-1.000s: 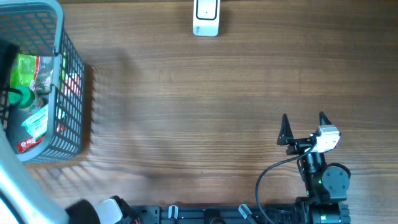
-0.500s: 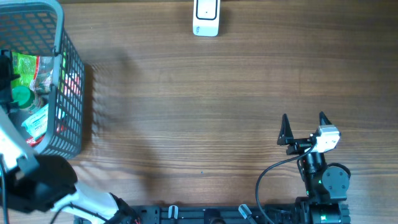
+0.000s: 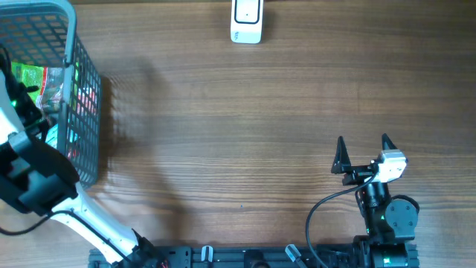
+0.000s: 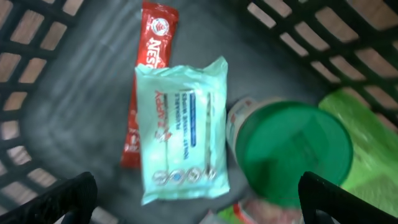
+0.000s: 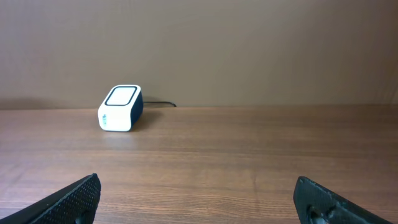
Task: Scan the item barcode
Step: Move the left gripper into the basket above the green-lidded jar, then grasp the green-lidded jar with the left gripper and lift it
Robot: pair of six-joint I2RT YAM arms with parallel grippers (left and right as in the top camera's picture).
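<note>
Left gripper hangs inside the basket, fingers spread wide and holding nothing. The wipes pack lies just beneath, between the fingertips. Only the left wrist view shows that pack overlapping one red sachet, beside one green-lidded jar. Overhead shows one scanner well apart, and the right gripper spread wide, empty.

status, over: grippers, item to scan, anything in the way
Left gripper open, above wipes pack inside basket. Right gripper open, empty, off to the side. Pack overlaps red sachet, green-lidded jar close beside. Barcode scanner at far table edge.
</note>
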